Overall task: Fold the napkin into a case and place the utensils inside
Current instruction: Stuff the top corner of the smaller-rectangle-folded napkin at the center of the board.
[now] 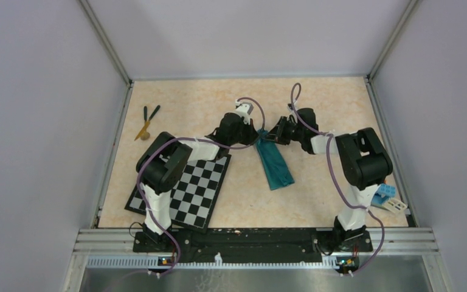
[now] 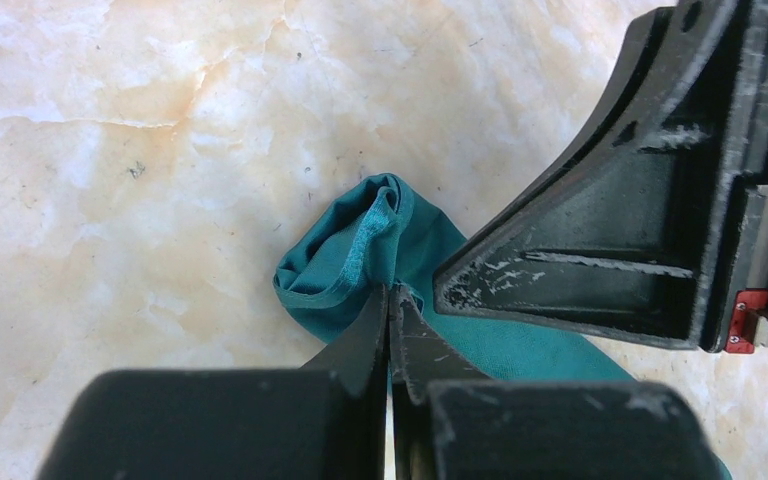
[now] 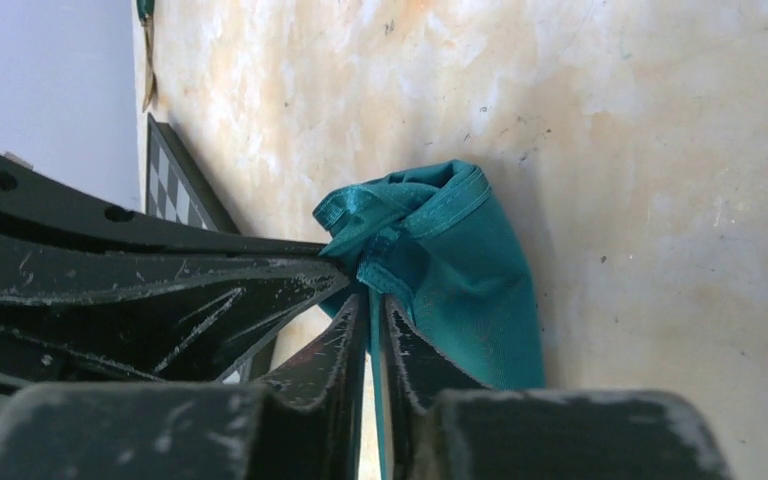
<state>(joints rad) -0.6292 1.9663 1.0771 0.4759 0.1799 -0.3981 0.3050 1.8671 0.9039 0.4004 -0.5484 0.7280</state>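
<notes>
Black fingers of the left claw (image 2: pixel 390 300) fill the bottom of the left wrist view, pressed together on a hemmed fold of the teal napkin (image 2: pixel 360 250). The right claw (image 3: pixel 371 302) is closed the same way, pinching the bunched edge of the cloth right beside the other, so that the two claws almost touch. From above, the napkin lies near the middle of the tabletop (image 1: pixel 322 109) as a narrow, folded strip, slanting from the claws at its far end back toward the arm bases, its near end lying flat and free. Just to the left of it, apart from the cloth, sits the checkerboard mat (image 1: pixel 197 182), partly under the left arm. The utensils (image 1: pixel 146 121), two with dark green handles and tan heads, lie together by the far left edge, well apart from the napkin. Blue toy blocks (image 1: pixel 384 195) rest at the near right corner behind the right arm.
</notes>
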